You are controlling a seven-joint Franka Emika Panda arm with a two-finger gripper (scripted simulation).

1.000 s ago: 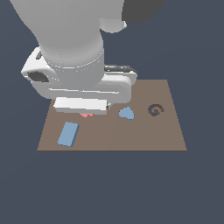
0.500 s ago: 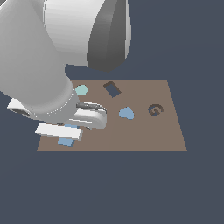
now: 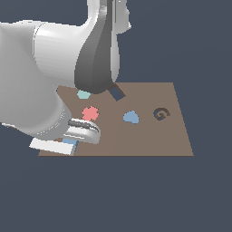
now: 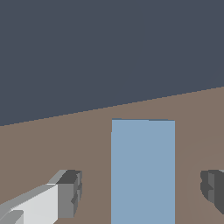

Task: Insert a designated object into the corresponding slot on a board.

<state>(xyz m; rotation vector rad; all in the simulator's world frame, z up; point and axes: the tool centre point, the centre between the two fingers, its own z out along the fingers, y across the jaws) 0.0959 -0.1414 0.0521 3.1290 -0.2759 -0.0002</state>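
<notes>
Near-left board corner, exterior view: gripper low over the light-blue block, mostly hidden by the arm; slot at the far side of the board — well apart.
Wrist view: fingers spread wide, straddling the block, no contact.
Risk: an off-centre closure could skew the block — a tilted slot would then reject it.
</notes>
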